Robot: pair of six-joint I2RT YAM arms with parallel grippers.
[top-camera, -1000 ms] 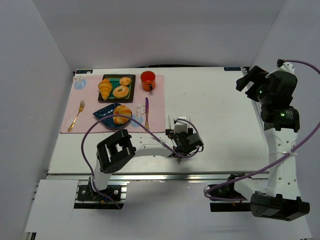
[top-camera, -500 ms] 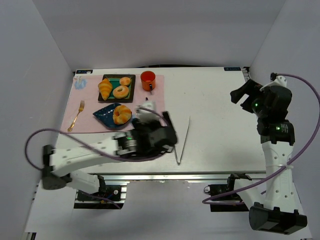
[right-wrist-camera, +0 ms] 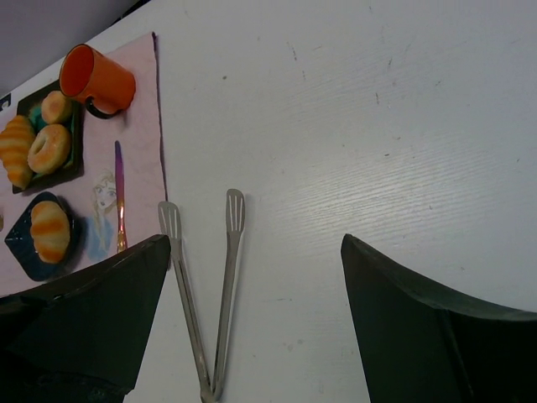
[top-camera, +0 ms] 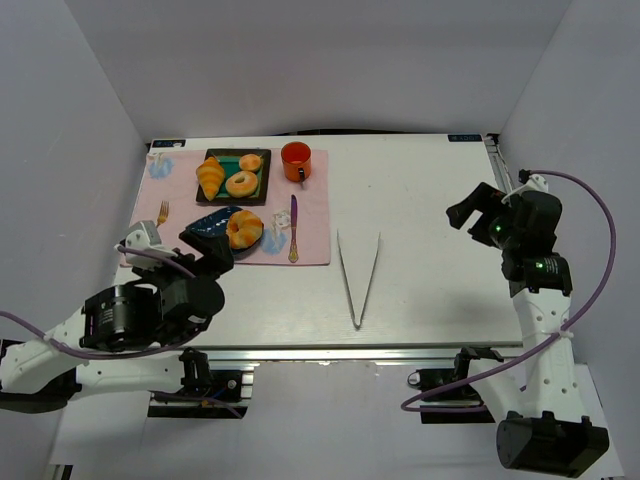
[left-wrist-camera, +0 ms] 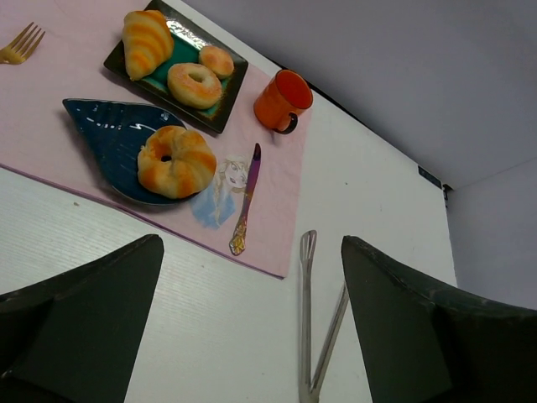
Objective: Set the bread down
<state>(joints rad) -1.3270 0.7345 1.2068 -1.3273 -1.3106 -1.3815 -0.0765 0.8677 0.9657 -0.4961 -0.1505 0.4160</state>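
Top external, left-centre: bread (top-camera: 243, 229) on blue plate (top-camera: 212, 222). L gripper (left-wrist-camera: 252, 248), R gripper (right-wrist-camera: 256, 243): jaws released, empty. L gripper is well above plate.

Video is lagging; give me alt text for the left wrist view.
The bread lies on a blue plate on the pink mat. Metal tongs lie on the table to its right, ahead of the open left gripper.

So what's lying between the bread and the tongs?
Only the knife, lying on the pink mat, sits between the bread and the tongs. The top view shows it.
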